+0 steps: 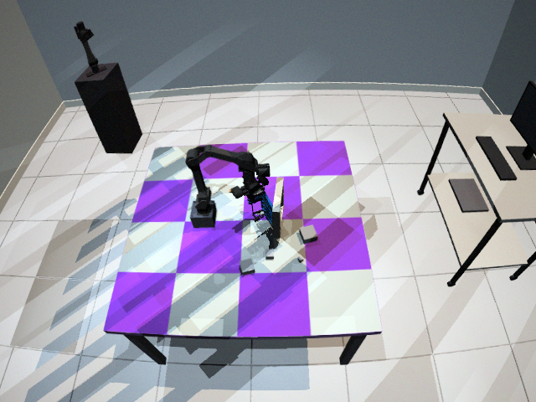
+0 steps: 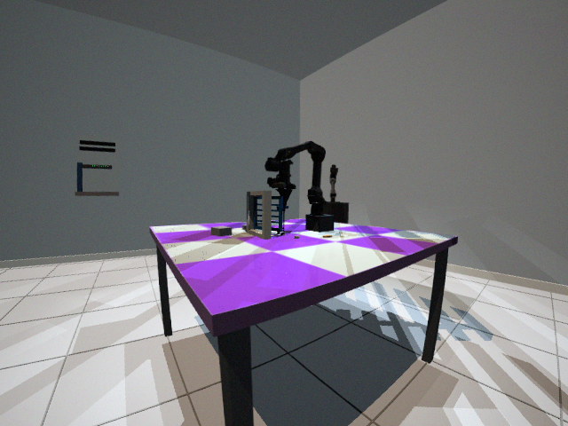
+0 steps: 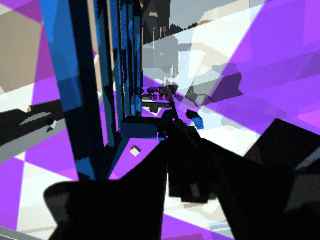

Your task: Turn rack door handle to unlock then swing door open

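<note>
Now, from the top, my black two-fingered hand (image 1: pixel 256 195) (image 2: pixel 283 203) (image 3: pixel 182 143) is closed partway on the blue upright handle, beside the blue slatted door (image 1: pixel 266 208) (image 2: pixel 277 213) (image 3: pixel 64 75), which runs from eleven toward five o'clock. From the exterior, the door stands upright on the tabletop (image 2: pixel 293 270), ajar from its beige frame (image 2: pixel 266 215). In the wrist view, I'd judge the handle stiff, best squeezed mid-height.

The claw's (image 3: pixel 167 142) dark fingers hide most of whatever sits between their tips.
</note>
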You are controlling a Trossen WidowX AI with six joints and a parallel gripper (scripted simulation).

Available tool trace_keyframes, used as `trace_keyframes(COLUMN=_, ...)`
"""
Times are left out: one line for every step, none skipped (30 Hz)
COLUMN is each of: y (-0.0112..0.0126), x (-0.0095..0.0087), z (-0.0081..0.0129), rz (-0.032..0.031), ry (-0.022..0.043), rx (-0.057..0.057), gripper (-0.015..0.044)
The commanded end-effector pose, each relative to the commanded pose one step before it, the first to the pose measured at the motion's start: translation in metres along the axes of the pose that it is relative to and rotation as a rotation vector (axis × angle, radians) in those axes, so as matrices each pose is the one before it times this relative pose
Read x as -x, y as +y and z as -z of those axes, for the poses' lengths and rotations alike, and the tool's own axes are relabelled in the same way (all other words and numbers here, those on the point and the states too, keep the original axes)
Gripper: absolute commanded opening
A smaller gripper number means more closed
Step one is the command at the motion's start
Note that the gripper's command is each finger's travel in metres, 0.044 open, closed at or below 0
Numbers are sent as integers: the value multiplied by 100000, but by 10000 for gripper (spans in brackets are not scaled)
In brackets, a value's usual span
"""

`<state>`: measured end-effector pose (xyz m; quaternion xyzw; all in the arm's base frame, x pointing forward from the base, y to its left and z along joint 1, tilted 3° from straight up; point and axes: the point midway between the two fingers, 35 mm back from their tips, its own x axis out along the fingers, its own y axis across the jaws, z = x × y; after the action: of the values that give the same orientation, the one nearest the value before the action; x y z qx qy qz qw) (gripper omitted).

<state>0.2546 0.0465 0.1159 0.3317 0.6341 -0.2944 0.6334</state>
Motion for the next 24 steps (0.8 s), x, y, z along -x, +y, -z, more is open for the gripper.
trace_keyframes(y=-705, x=-45, z=-257, rz=-731, ry=-632, rx=8114, gripper=23)
trace_keyframes(y=-223, x=-1, z=-48, rz=21, ry=-6, rx=1467, gripper=23)
trace_keyframes(y=-223, x=-2, z=-42, rz=21, ry=-6, rx=1471, gripper=23)
trace_keyframes(y=-224, x=-3, z=-37, rz=21, ry=-5, rx=1470, gripper=23)
trace_keyframes(y=-220, x=-1, z=-48, rz=21, ry=-6, rx=1448, gripper=23)
trace_keyframes(y=-221, x=-2, z=-42, rz=21, ry=-6, rx=1449, gripper=23)
trace_keyframes(y=-221, x=-3, z=-37, rz=21, ry=-5, rx=1449, gripper=23)
trace_keyframes(y=-220, x=-1, z=-48, rz=22, ry=-6, rx=1439, gripper=23)
trace_keyframes(y=-220, x=-2, z=-42, rz=21, ry=-6, rx=1440, gripper=23)
trace_keyframes(y=-220, x=-3, z=-37, rz=21, ry=-5, rx=1440, gripper=23)
trace_keyframes(y=-197, x=-1, z=-43, rz=20, ry=-6, rx=1290, gripper=23)
trace_keyframes(y=-198, x=-2, z=-39, rz=20, ry=-5, rx=1290, gripper=23)
trace_keyframes(y=-198, x=-2, z=-34, rz=19, ry=-5, rx=1290, gripper=23)
trace_keyframes(y=-199, x=-1, z=-44, rz=20, ry=-6, rx=1297, gripper=23)
trace_keyframes(y=-201, x=-1, z=-40, rz=20, ry=-5, rx=1312, gripper=23)
trace_keyframes(y=-201, x=-2, z=-35, rz=20, ry=-5, rx=1312, gripper=23)
trace_keyframes(y=-200, x=-1, z=-44, rz=20, ry=-6, rx=1305, gripper=23)
trace_keyframes(y=-201, x=-1, z=-39, rz=20, ry=-5, rx=1310, gripper=23)
trace_keyframes(y=-201, x=-2, z=-35, rz=20, ry=-4, rx=1310, gripper=23)
trace_keyframes(y=-200, x=-1, z=-43, rz=21, ry=-5, rx=1304, gripper=23)
trace_keyframes(y=-201, x=-1, z=-39, rz=21, ry=-5, rx=1307, gripper=23)
trace_keyframes(y=-201, x=-2, z=-34, rz=20, ry=-4, rx=1307, gripper=23)
trace_keyframes(y=-200, x=-1, z=-43, rz=21, ry=-5, rx=1301, gripper=23)
trace_keyframes(y=-200, x=-1, z=-38, rz=21, ry=-5, rx=1303, gripper=23)
